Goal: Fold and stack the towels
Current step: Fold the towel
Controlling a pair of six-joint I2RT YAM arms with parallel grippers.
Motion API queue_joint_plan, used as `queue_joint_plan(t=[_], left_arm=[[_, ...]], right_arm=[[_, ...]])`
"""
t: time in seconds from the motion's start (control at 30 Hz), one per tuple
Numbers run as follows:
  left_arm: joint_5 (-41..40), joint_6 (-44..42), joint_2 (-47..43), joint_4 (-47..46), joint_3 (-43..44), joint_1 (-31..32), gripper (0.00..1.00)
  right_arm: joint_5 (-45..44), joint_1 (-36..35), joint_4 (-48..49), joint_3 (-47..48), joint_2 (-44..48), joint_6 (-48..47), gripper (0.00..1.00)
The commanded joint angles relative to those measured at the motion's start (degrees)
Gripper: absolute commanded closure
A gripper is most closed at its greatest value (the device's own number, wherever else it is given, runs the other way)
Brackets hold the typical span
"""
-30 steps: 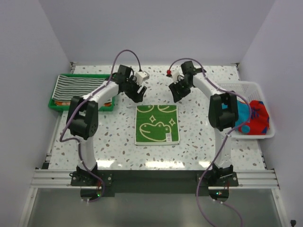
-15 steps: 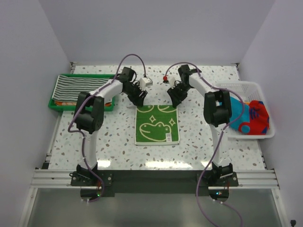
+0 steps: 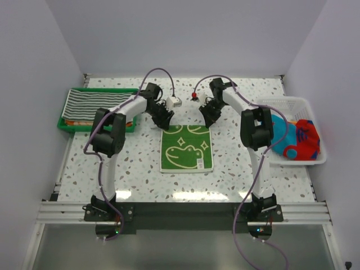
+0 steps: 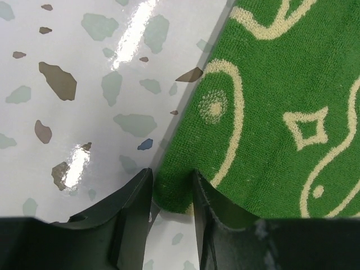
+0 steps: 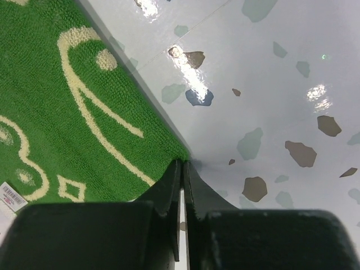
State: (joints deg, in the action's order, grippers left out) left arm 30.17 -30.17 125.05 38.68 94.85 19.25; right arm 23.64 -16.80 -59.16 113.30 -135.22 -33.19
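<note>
Left tool (image 4: 170, 177) straddles far-left corner of green towel (image 4: 270, 112), jaws close round it; firm pinch or not, cannot tell. Right tool (image 5: 183, 169) closed tight at far-right corner. Towel flat, middle of desk (image 4: 84, 84); both far corners taken, likely for folding far edge toward near edge.

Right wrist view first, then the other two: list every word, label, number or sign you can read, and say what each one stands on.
None can be read.
The green towel carries a small white tag with red print: too small and blurred to read.
The towel's pale drawings are pictures, not letters.
</note>
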Motion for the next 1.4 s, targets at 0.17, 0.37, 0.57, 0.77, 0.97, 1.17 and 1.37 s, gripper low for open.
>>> queue_joint_plan(t=[0.17, 0.37, 0.57, 0.77, 0.97, 1.17, 1.37], left_arm=[[0.6, -1.8, 3.0, 3.3, 1.6, -0.4, 0.75], [-1.3, -3.0, 3.9, 4.8, 0.0, -0.7, 0.96], [-2.6, -3.8, 2.4, 6.0, 2.6, -1.5, 1.0], [-4.6, -2.5, -3.5, 3.3, 4.3, -1.1, 1.0], [-5.4, -1.1, -9.0, 0.4, -1.0, 0.2, 1.0], [-8.8, 2.7, -16.0, -3.3, -9.3, 2.1, 1.0], [-8.4, 9.9, -24.2, -6.9, -18.8, 2.7, 1.0]], right_arm=[[-1.2, -1.0, -1.5, -1.9, -1.8, -1.3, 1.0], [-1.8, -1.0, -0.9, -2.6, -0.7, -0.8, 1.0], [-3.7, -1.2, 3.4, -5.9, 3.9, 1.7, 1.0], [-6.1, -1.4, 8.4, -8.8, 11.4, 5.2, 1.0], [-9.8, -3.3, 11.2, -12.7, 16.0, 7.4, 1.0], [-12.6, -5.9, 14.9, -18.8, 21.9, 10.6, 1.0], [-14.1, -8.4, 13.2, -23.9, 27.5, 14.7, 1.0]])
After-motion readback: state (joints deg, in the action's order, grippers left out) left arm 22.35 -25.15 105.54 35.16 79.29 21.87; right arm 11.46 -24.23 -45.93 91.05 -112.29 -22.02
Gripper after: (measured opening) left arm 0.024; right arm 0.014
